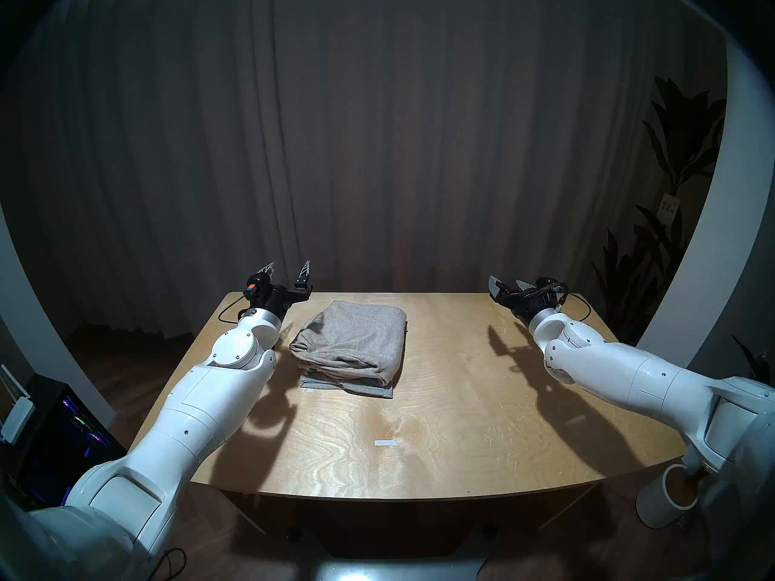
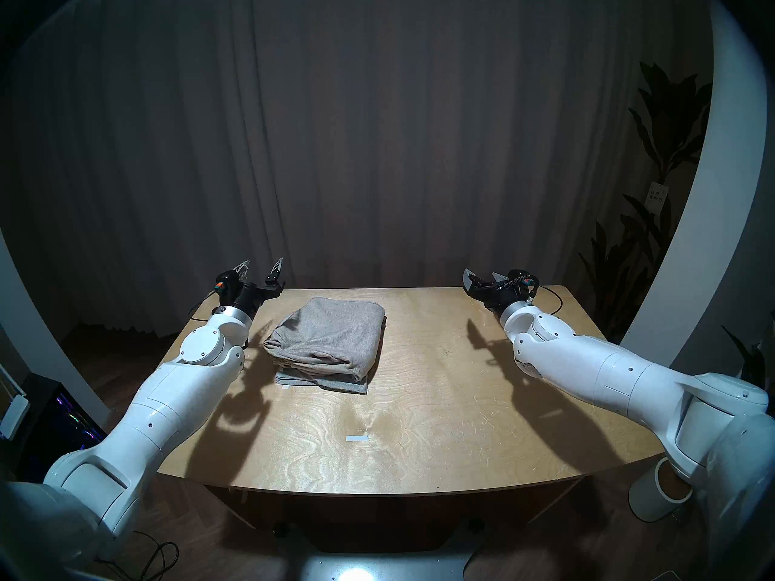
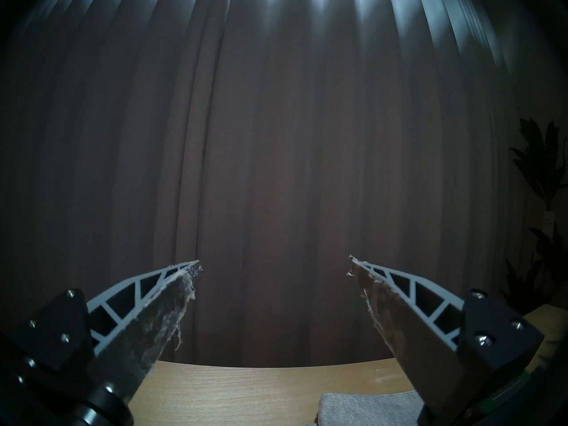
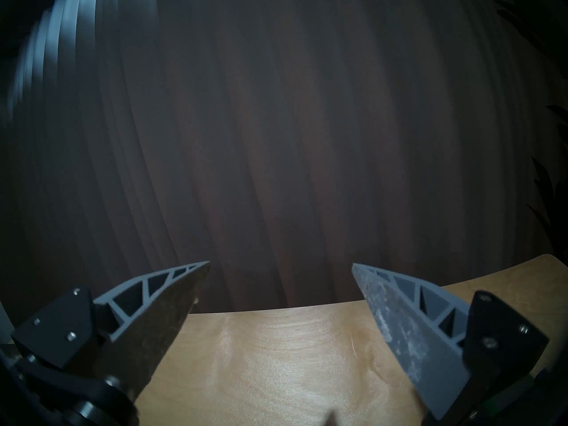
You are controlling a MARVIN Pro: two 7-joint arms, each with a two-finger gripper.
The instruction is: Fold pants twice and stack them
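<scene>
- The beige-grey pants (image 1: 356, 337) lie folded on top of the light grey pants (image 1: 356, 389), and the stack sits on the table (image 1: 440, 421) toward its far left part, with only the near edge of the lower pair showing beneath the upper one.
- Judging from how the stack lies, both pairs look folded and stacked, so the step in hand is most likely clearing the arms away and finishing.
- The upper pair is a little loose: its near-left corner bulges and its near edge is rumpled, not lined up with the pair below. If you want a tidier stack, press that corner flat; don't lift it.
- Your left gripper (image 1: 289, 274) hangs just beyond the stack's far-left corner, above the table's far edge, jaws spread wide and holding nothing. In the left wrist view a corner of the folded cloth shows at the bottom, under the right finger.
- Take that arm away up and outward from the stack, so the fingers, which carry lint, do not snag the knit.
- Your right gripper (image 1: 509, 284) is well to the right of the stack, over the table's far right part, jaws also wide and empty.
- A small strip of tape (image 1: 386, 443) lies on the table well nearer than the stack; leave it alone.
</scene>
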